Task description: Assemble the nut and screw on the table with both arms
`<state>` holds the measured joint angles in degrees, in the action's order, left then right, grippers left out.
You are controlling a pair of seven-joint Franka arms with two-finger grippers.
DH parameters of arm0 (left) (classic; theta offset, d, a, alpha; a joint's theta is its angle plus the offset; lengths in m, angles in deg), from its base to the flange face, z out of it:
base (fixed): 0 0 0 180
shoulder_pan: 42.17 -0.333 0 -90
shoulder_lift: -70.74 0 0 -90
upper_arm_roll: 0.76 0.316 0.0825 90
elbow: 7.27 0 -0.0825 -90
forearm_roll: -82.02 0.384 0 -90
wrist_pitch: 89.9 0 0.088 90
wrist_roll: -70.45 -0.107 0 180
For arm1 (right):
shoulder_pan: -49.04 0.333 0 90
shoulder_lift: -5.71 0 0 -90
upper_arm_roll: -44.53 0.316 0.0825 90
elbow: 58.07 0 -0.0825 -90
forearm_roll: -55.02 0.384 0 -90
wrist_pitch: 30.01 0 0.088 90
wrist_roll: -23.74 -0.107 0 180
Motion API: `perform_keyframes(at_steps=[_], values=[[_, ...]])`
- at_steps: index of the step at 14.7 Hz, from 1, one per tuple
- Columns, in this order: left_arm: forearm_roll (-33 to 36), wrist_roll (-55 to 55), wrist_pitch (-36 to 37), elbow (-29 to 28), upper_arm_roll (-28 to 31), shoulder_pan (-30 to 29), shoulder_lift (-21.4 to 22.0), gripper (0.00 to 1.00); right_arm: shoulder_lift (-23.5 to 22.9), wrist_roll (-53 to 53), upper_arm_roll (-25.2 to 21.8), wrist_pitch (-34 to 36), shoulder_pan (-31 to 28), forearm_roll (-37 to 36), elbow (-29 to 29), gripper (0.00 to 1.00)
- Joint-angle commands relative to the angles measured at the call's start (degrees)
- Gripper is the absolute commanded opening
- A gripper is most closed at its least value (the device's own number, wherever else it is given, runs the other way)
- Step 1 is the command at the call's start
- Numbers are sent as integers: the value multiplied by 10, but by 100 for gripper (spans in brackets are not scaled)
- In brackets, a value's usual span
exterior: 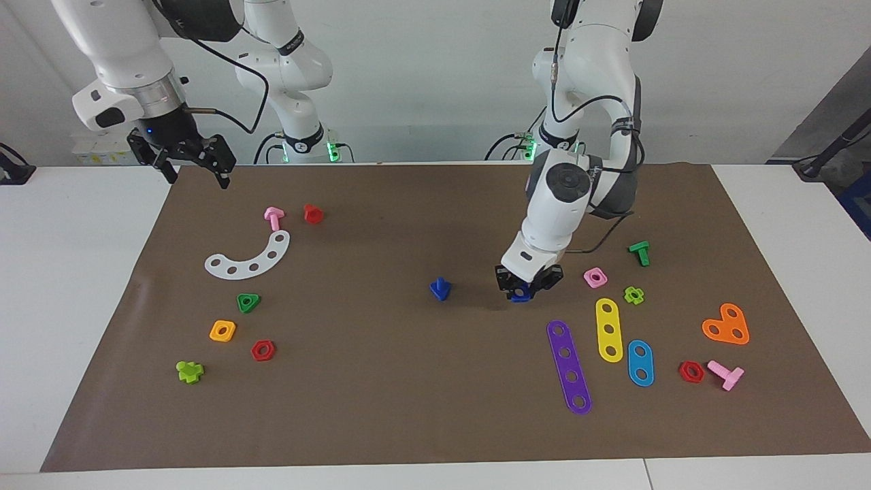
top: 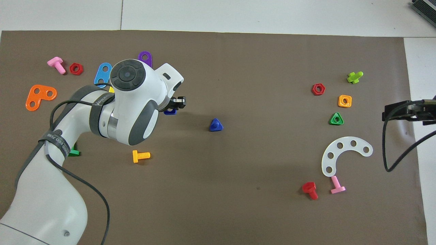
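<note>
The nut [exterior: 521,295] is sitting pinched in your left gripper [exterior: 522,291], right of frame centre in the facing view, low over the mat [exterior: 408,408]. The screw [exterior: 440,288] is standing head-down at centre, so you're risking knocking it over coming in. Your right gripper [exterior: 197,173] is waiting upper left, jaws spread wide, holding nothing.

White jointed arms [exterior: 565,204], grey caps, black cables, black tools.

Nut [exterior: 521,296] half hidden by left hand [exterior: 522,291]
</note>
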<state>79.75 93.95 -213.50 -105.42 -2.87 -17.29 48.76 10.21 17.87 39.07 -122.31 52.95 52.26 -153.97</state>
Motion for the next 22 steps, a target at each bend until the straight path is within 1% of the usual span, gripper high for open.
perform_keyframes(at_steps=[1, 5, 9, 16, 22], values=[[-17, 41, 35, 60, 11, 44, -32, 30, 4, 17, -2, 3, -6, 14, -4, 100], [-19, 87, 74, 138, 11, 79, -72, 30, 5, 18, -3, 2, -6, 14, -8, 100], [-18, 111, 87, 171, 12, 101, -90, 30, 5, 18, -3, 2, -6, 14, -8, 100], [-12, 113, 86, 165, 13, 117, -96, 29, 6, 19, -3, 2, -6, 14, -8, 100], [-7, 117, 68, 138, 13, 122, -93, 28, 9, 20, -5, 0, -6, 14, -12, 100]])
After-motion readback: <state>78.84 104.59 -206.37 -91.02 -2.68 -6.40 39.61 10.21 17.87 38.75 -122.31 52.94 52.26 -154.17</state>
